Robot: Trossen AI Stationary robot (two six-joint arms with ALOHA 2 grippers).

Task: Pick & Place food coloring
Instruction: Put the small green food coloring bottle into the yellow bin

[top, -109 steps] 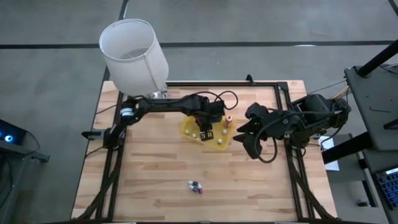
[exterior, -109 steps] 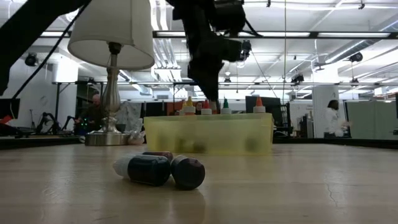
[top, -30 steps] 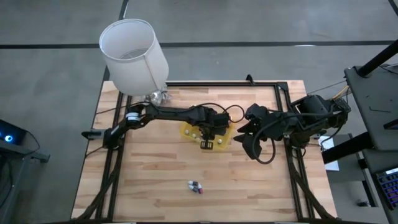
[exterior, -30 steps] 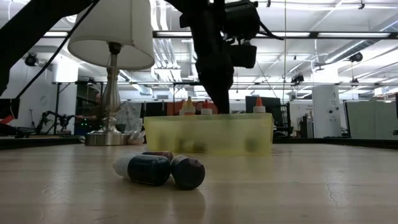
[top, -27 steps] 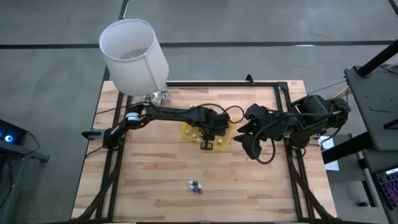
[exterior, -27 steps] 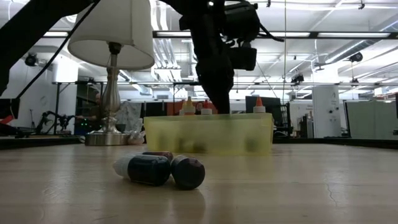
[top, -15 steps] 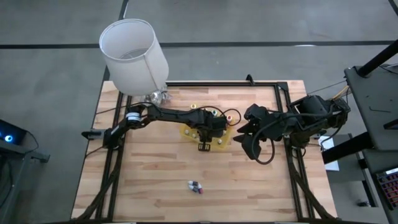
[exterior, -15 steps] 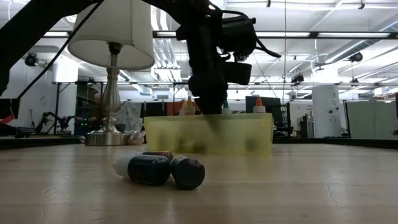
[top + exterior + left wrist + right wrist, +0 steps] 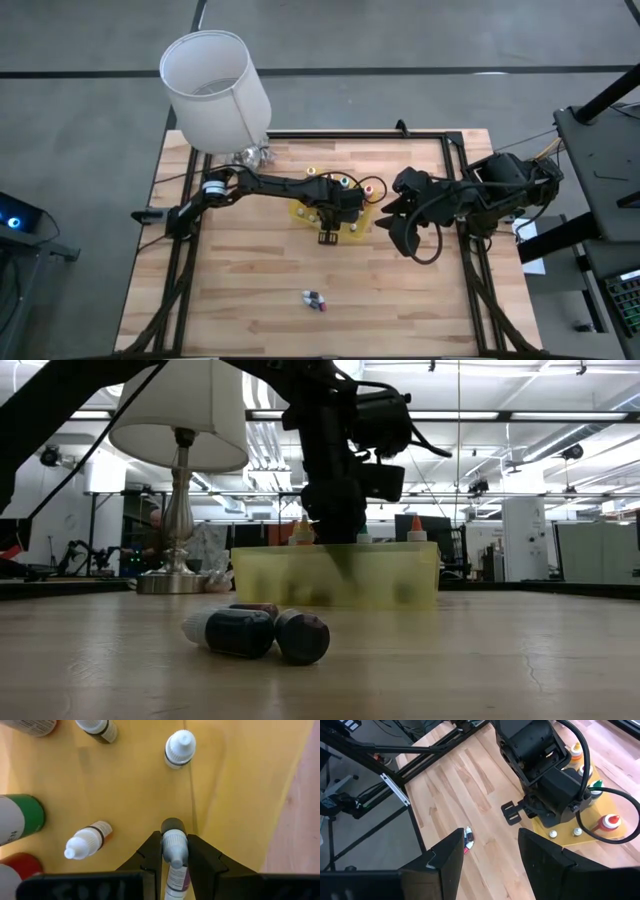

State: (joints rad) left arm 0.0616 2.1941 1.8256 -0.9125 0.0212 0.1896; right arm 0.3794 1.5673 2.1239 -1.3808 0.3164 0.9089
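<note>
Left end effector [image 9: 174, 851] was down inside the yellow tray [image 9: 303, 208] near the surface's centre, fingers pinching a small vial [image 9: 173, 855] with a dark cap and pale tip. Other food coloring bottles [image 9: 178, 749] stood upright in the tray around it: white-tipped ones just beside, a green one [image 9: 20, 816] and a red one [image 9: 17, 867] further off. Three loose vials [image 9: 314, 299] lay on the surface toward the front edge, well apart from the tray. Right end effector [image 9: 488, 852] hovered just right of the tray, fingers spread, holding nothing. Lamp [image 9: 215, 88] stood at the back left corner.
</note>
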